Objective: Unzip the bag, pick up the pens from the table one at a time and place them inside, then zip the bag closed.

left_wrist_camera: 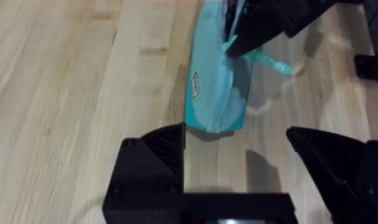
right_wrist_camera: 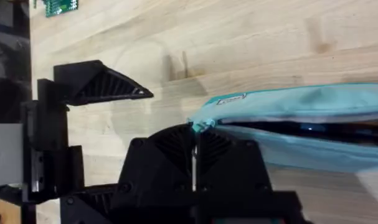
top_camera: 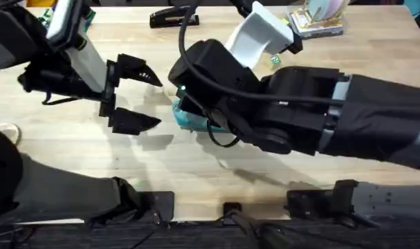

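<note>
R jaws pinch bag [right_wrist_camera: 288,124] zip end; L gripper [top_camera: 149,98] spread, nearby.

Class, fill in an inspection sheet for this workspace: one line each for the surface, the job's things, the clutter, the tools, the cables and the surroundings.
Surface: pale wooden table, bare in front of the arms.
Job's things: teal bag held up at one end, zipper partly open with a dark gap along the top; pens cannot be made out.
Clutter: black stapler at the far edge; stack of books at the far right; small green item near it.
Tools: left tool open, just short of the bag's end; right tool shut at the bag's zipper end.
Cables: black cable looping over the right arm.
Surroundings: dark strip along the near edge, assorted items beyond the far edge.
</note>
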Controlling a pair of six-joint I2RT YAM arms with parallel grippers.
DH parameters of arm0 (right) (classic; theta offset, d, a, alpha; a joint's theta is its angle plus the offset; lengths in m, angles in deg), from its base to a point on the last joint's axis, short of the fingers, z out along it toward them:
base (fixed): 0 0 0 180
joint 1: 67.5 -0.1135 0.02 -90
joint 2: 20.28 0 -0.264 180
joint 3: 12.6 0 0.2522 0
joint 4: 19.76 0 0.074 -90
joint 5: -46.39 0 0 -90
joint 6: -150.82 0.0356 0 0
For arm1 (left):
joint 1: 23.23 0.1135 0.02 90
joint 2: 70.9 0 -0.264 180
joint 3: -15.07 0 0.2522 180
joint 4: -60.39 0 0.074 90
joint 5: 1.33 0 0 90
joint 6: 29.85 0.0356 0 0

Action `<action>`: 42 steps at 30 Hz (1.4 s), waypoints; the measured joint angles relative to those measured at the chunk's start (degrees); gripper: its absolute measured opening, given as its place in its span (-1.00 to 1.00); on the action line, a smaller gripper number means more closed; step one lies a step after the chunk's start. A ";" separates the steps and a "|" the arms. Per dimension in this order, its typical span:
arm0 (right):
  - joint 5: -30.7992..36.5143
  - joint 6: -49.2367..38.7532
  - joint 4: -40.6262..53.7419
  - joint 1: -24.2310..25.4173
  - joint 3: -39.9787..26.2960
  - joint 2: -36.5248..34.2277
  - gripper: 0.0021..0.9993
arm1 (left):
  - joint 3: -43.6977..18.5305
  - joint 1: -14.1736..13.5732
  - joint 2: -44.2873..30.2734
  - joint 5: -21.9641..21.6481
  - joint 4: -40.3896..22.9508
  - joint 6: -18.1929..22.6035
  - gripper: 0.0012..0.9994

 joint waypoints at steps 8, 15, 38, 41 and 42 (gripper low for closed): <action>0.01 0.75 0.00 0.11 0.00 0.00 -0.94 | 0.00 -5.98 0.00 0.20 3.73 -2.72 0.99; -0.01 0.79 0.14 0.11 0.00 0.00 -0.94 | -0.01 -9.59 0.00 1.33 10.09 -12.35 0.99; -0.01 1.01 0.17 0.11 0.00 0.00 -0.94 | 0.00 -15.02 0.00 1.01 15.28 -28.48 0.99; 0.00 1.18 0.19 0.11 0.00 0.00 -0.94 | -0.01 -15.92 0.00 0.82 15.66 -28.67 0.99; 0.01 1.19 0.17 0.11 0.00 0.00 -0.94 | -0.01 -16.27 0.00 0.77 15.88 -28.74 0.99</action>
